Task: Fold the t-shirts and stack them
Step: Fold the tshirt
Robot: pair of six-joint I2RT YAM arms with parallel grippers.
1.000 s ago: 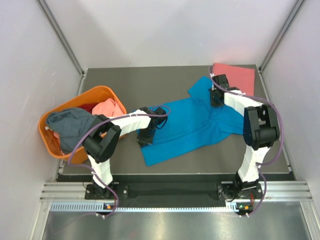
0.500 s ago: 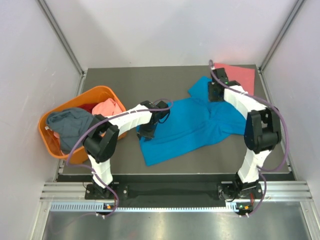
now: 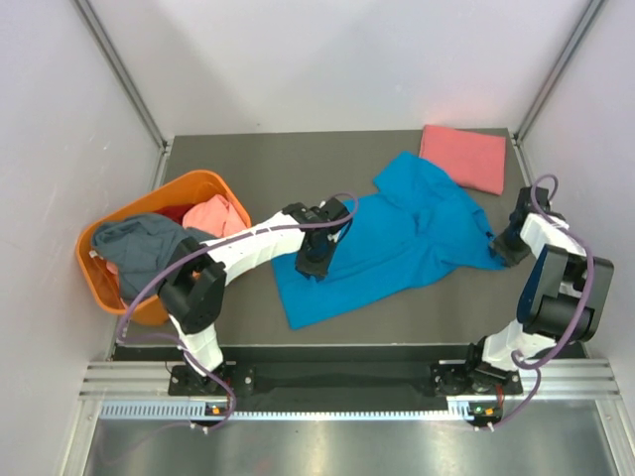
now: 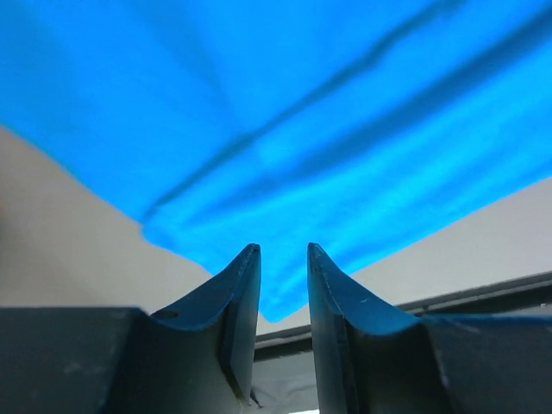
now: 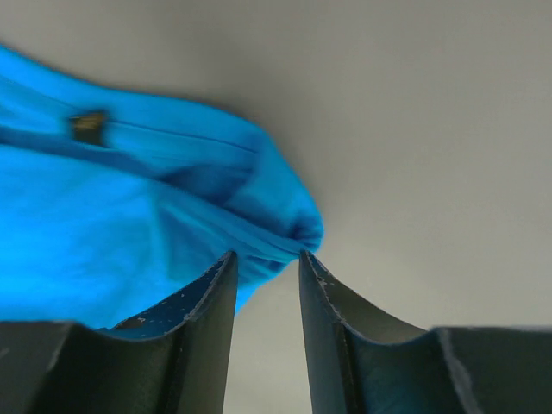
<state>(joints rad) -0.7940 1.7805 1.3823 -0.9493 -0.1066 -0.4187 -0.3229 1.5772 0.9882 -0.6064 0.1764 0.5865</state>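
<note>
Top external view: the bright blue t-shirt (image 3: 387,243) lies spread but rumpled across the middle of the counter (image 3: 278,164), hem toward the near left, one sleeve reaching toward a folded salmon-pink shirt (image 3: 463,157) at the far right corner. More shirts, a grey-blue one (image 3: 144,248) and a salmon-pink one (image 3: 216,213), sit in the orange basket (image 3: 193,183) at the left.

The left end effector (image 3: 312,264) hangs over the shirt's left part, fingers parted with nothing between them. The right end effector (image 3: 504,246) sits at the corner of the collar, also parted and empty; its wrist view shows the collar corner just beyond the fingertips.

Folding looks barely begun, and the creases across the chest are the main hazard: a fold made over them would likely come out lopsided and too bulky to stack. A pinch on only the collar's thin edge could slip when pulled. If the left fingers close on mid-body cloth instead of an edge, they may bunch both layers. Dragging the shirt farther away risks nudging the folded pink one.
</note>
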